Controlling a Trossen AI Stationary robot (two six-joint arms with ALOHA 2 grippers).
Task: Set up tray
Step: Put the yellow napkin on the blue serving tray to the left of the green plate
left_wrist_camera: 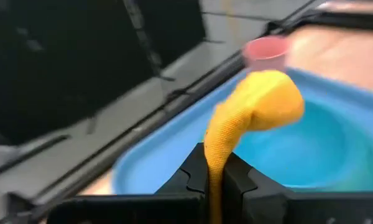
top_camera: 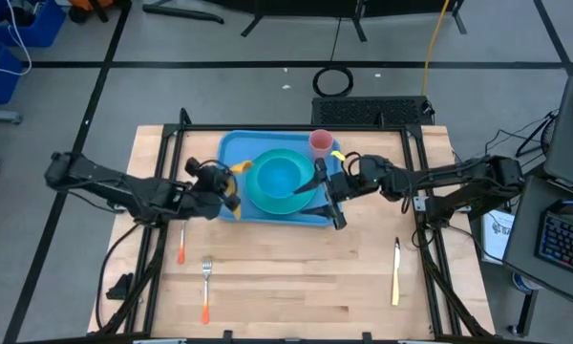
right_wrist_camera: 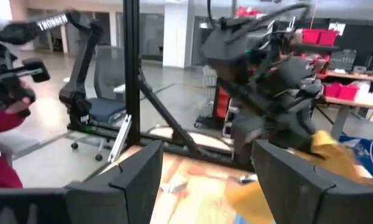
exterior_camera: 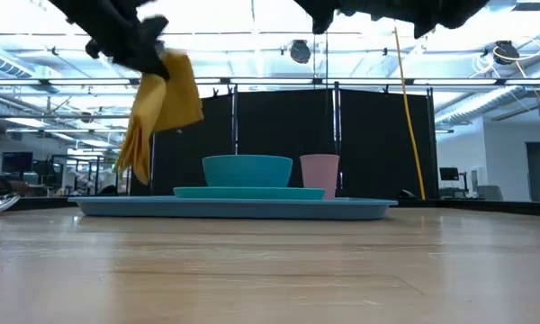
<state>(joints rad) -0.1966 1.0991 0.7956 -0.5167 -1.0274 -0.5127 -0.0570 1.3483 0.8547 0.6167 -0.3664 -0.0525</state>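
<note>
The light-blue tray (top_camera: 231,151) lies at the table's far middle. On it rest a teal plate (top_camera: 306,199) with a teal bowl (top_camera: 281,178) on top, and a pink cup (top_camera: 321,143) standing at the far right corner. My left gripper (top_camera: 229,186) hovers over the tray's left edge, shut on a yellow napkin (exterior_camera: 157,103). My right gripper (top_camera: 327,196) hangs open above the tray's right side beside the plate, with nothing between its fingers (right_wrist_camera: 137,177). My left gripper pinches a bunched fold of the napkin (left_wrist_camera: 214,168) between its two fingers. The fingers slant slightly downward from the table's left side. The napkin is lifted clear; in the low view its loose end (exterior_camera: 137,153) hangs slack below the gripper, above the tray.
On the bare wood nearer the front lie a fork with an orange handle (top_camera: 206,287), another orange-handled utensil (top_camera: 181,250) to its left, and a knife with a yellow handle (top_camera: 395,275) at the right. A dark frame (top_camera: 296,126) borders the table.
</note>
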